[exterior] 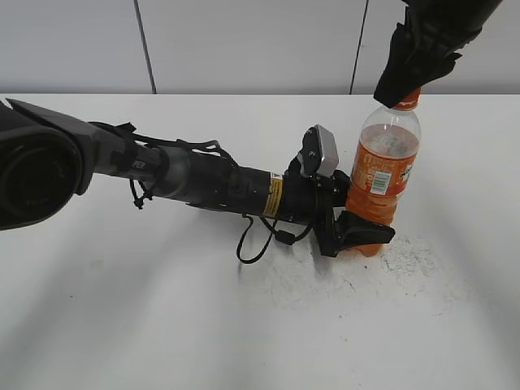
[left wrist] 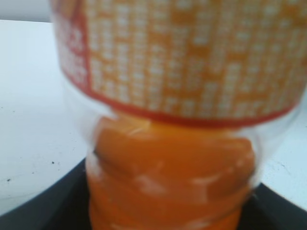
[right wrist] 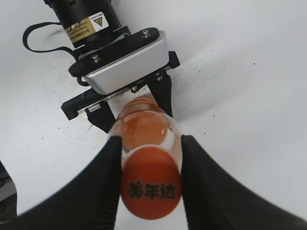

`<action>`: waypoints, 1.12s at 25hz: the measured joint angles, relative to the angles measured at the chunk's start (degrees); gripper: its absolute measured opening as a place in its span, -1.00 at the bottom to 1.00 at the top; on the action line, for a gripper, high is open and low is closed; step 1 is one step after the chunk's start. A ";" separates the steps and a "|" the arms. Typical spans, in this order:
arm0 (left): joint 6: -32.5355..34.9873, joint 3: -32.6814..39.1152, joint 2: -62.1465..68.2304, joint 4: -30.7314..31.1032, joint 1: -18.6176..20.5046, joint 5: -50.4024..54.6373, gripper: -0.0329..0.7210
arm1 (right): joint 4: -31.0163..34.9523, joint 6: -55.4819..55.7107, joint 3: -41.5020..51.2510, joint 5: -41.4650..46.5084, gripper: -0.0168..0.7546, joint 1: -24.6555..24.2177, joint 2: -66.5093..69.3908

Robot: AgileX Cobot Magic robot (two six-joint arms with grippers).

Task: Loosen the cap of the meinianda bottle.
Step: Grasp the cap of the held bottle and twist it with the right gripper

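White desk (exterior: pixel 162 325): my left pincer (exterior: pixel 357 231) clamps the upright meinianda bottle (exterior: pixel 382 175) low down; my right pincer (right wrist: pixel 151 182) grips its cap (right wrist: pixel 151 189).

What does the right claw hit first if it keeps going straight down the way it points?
The small round orange plastic cap of the clear plastic orange-soda bottle. The right claw already straddles it from above; actual pad contact is unclear.

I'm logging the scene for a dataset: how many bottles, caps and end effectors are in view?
Bottles: 1, the orange soda bottle
Caps: 1, the orange cap
End effectors: 2, left end effector and right end effector
Total: 4
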 joint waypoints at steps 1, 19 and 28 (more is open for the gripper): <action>0.00 0.00 0.00 0.00 0.00 0.00 0.47 | 0.00 -0.36 0.00 0.05 -0.25 0.00 0.00; 0.00 0.00 -0.05 0.10 0.00 0.00 0.47 | -1.18 48.27 0.00 -0.05 -0.11 0.00 0.00; -0.05 0.00 -0.05 0.05 0.00 0.05 0.47 | -1.66 27.22 0.00 -0.36 -0.25 0.00 0.00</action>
